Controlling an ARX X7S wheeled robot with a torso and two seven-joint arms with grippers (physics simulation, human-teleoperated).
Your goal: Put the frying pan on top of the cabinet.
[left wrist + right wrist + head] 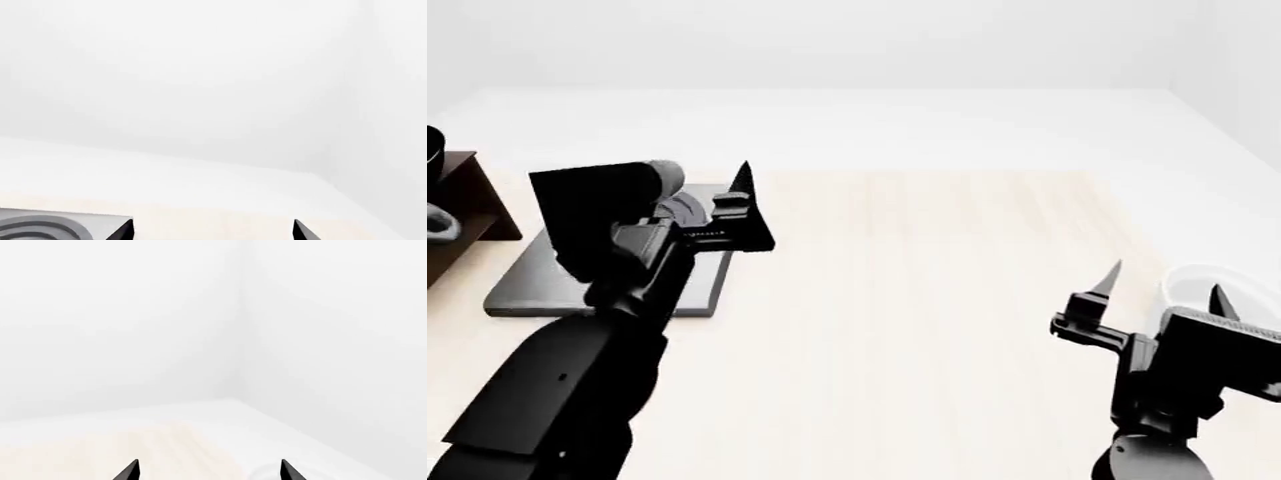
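While both wrist views show mostly white wall, only the head view catches the cabinet [461, 215] at the hob's [527, 285] far left, frying pan [433, 155] barely visible there. Right gripper [1164, 285] spread by white bowl [1214, 290]; left gripper [745, 205] spread over hob; wide bare table [921, 300] between.

Left tool [742, 205] open, raised, right tool [1164, 285] open, lower

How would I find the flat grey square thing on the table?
Look to the left side of the pale wooden table, under the left gripper. The hob lies flat beside the dark brown cabinet; only it is grey with curved rings.
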